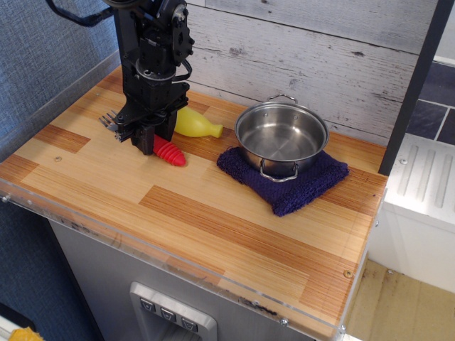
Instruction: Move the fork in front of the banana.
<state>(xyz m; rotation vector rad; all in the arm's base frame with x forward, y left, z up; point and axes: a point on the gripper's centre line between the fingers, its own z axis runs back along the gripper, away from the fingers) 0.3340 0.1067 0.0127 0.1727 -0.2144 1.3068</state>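
The fork lies low over the wooden counter (213,213) at the back left; its ribbed red handle (169,151) sticks out to the right of the gripper and its silver tines (108,120) show to the left. My black gripper (144,135) points straight down and is shut on the fork's middle. The yellow banana (195,123) lies just behind the fork's handle, its stub end pointing right toward the pot; its left part is hidden by the arm.
A steel pot (281,138) sits on a dark blue cloth (298,186) right of the banana. A grey plank wall (320,50) runs behind. A blue panel (43,50) bounds the left side. Bare wood spreads across the front.
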